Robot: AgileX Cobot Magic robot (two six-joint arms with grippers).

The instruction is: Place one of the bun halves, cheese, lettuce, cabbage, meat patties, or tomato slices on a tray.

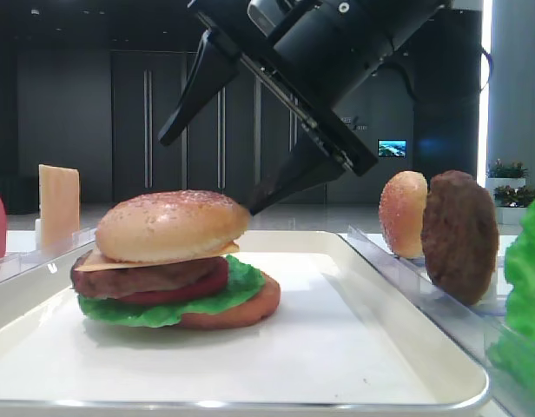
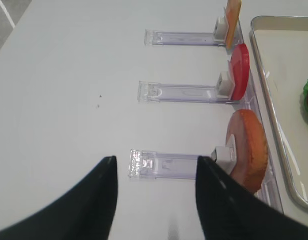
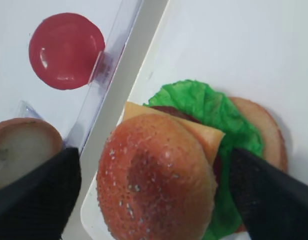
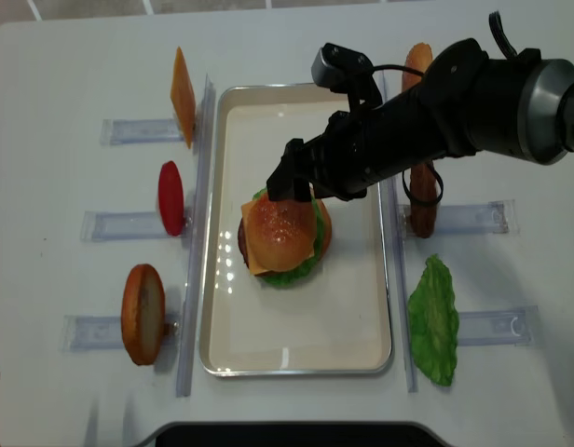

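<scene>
**Bun top sitting dome-up on the stack**

We are seeing one bun top (image 4: 279,226) lying level, dome up, crowning the stack on the tray (image 4: 354,321); one cheese, patty, tomato and lettuce beneath; the right gripper (image 4: 289,179) is slanting down over it, jaws wide, holding nothing; the left gripper (image 2: 155,186) is standing open too.

Bright, even overhead light washes the white tabletop (image 4: 63,391) and leaves only soft shadows. Small glints sit on the tray (image 4: 296,365) along its near rim. In the low side view the background is dim, with a bright strip at the right edge. The right wrist view is blurred, and its red tomato slice (image 3: 66,50) shows glare.
</scene>
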